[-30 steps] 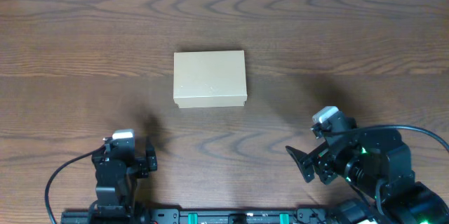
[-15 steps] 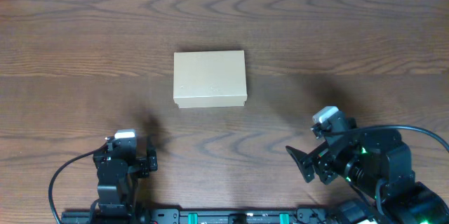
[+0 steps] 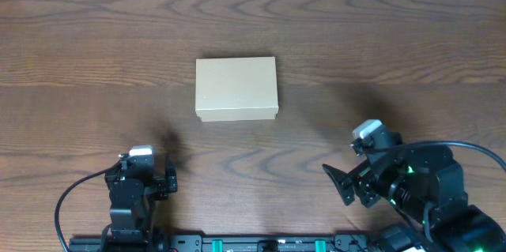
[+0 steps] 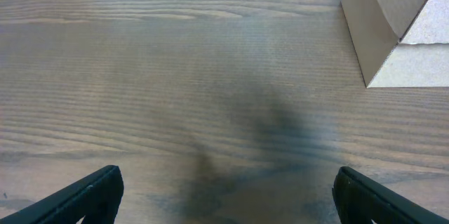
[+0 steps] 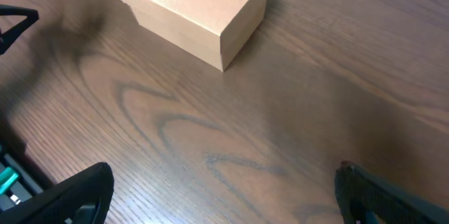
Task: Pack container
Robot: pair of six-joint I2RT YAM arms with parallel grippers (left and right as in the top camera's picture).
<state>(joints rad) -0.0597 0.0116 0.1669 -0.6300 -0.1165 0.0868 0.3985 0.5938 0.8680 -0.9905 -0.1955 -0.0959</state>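
The container [image 3: 236, 88] is a small tan cardboard box with its lid shut, lying on the wooden table at the middle. It also shows at the top right of the left wrist view [image 4: 393, 24] and at the top of the right wrist view [image 5: 193, 10]. My left gripper [image 3: 141, 179] rests near the front edge at the left, open and empty [image 4: 224, 196]. My right gripper [image 3: 345, 185] rests near the front edge at the right, open and empty [image 5: 224, 196]. Both are well short of the box. No loose items show.
The brown wooden table [image 3: 395, 47] stretches around the box. A black rail with green parts [image 3: 261, 244] runs along the front edge between the arm bases.
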